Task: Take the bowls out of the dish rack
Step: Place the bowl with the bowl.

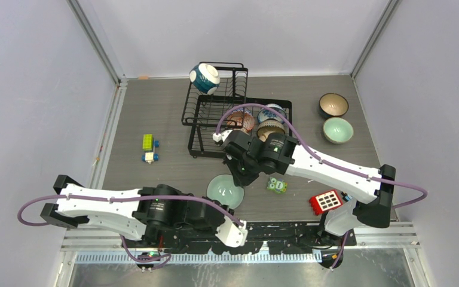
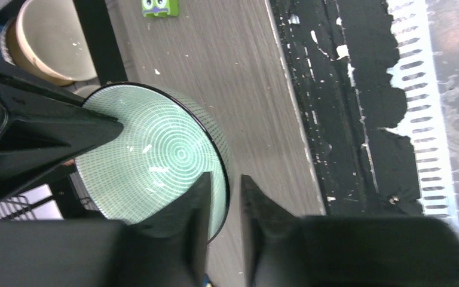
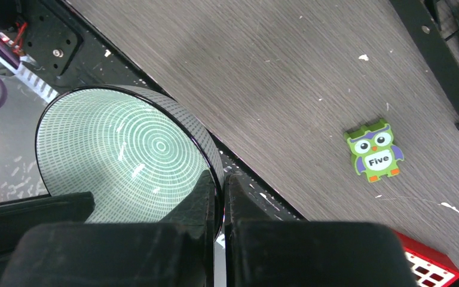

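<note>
Grey wood-grain bench [image 1: 155, 107] between pale lilac walls, with a black mounting strip along the near edge.

Nearest, close to that edge: mint green bowl [image 1: 225, 190], upright, ringed inside facing both wrist cameras. Held well clear of the bench. Right fingers [image 3: 242, 206] pressed together on the rim, gripping it. Left fingers [image 2: 191, 206] astride the same rim farther round, one inside and one outside, with a sliver of gap showing. Cannot tell whether pinching or merely loose around it.

Likely trouble: a slip out of that thin rim pinch, given a glazed edge, narrow pads and the weight hanging to one side. Then a drop, a chip, or a roll towards the near edge. Also possible: twisting or jamming, with two arms on one rim pulling different ways.

Just beyond, owl block [image 3: 375, 150] reading "Five" on its belly. Beside it, red block [image 1: 326, 201] with white squares, nothing legible. Farther left, small toy blocks [image 1: 149, 148], no writing visible.

Farther back, dish rack [image 1: 227, 89], black wire, holding a blue-patterned bowl [image 1: 204, 78] on top and several more bowls [image 1: 271, 129] in the lower tray. Far right, on the bench, two bowls [image 1: 337, 130] already out.
</note>
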`<move>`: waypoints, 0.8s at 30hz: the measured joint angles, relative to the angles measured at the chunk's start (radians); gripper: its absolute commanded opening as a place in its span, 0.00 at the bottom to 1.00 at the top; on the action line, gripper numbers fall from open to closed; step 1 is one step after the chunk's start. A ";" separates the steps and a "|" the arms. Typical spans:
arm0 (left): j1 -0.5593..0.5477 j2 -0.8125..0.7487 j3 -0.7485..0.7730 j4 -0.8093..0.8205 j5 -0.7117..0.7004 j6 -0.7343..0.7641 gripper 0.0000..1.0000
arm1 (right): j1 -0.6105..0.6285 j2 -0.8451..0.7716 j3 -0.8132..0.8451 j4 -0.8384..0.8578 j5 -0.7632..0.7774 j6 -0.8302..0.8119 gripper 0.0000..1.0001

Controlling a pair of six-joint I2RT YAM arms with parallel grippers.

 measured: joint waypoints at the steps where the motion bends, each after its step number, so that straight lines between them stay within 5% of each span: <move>1: -0.002 0.001 0.000 0.003 -0.009 -0.002 0.38 | 0.000 0.000 0.000 -0.001 0.004 0.002 0.01; 5: -0.002 0.002 0.000 0.016 -0.037 -0.022 0.57 | 0.000 -0.002 0.000 -0.011 0.027 0.007 0.01; 6: -0.002 0.002 0.000 0.021 -0.044 -0.026 0.94 | 0.000 -0.005 0.000 -0.013 0.035 0.008 0.01; 7: -0.002 0.000 0.000 0.029 -0.052 -0.033 0.99 | 0.000 -0.009 -0.002 -0.014 0.042 0.011 0.01; 15: -0.002 -0.110 0.000 0.141 -0.172 -0.154 1.00 | 0.000 -0.185 -0.064 -0.005 0.163 0.072 0.01; 24: -0.002 -0.126 0.004 0.271 -0.339 -0.471 1.00 | 0.000 -0.367 -0.201 0.043 0.334 0.170 0.01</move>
